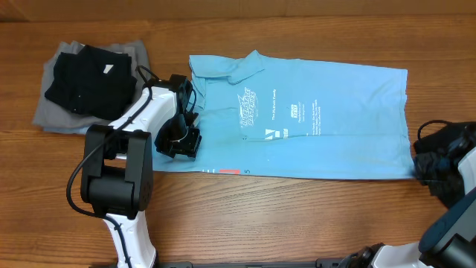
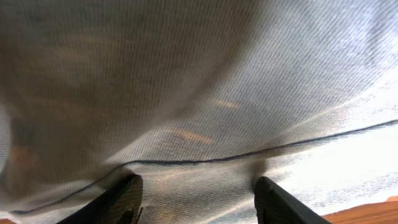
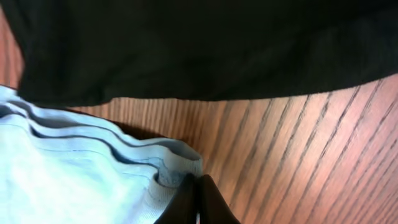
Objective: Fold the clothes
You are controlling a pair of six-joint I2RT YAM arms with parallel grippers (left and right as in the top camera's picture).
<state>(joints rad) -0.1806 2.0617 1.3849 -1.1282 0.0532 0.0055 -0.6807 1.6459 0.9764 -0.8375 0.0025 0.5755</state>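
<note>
One shirt [image 1: 320,134]: flat, spread between both grippers; right gripper [image 3: 196,202]: pinched tight on hem corner at its tips; left gripper [image 2: 196,199]: jaws half apart, cloth just ahead; advice: close left fully, lift both evenly.

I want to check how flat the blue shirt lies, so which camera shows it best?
The overhead view: the blue shirt lies spread out, collar to hem. The left wrist view shows only close-up fabric with a seam; the right wrist view shows a rippled hem corner by the shut right gripper.
</note>
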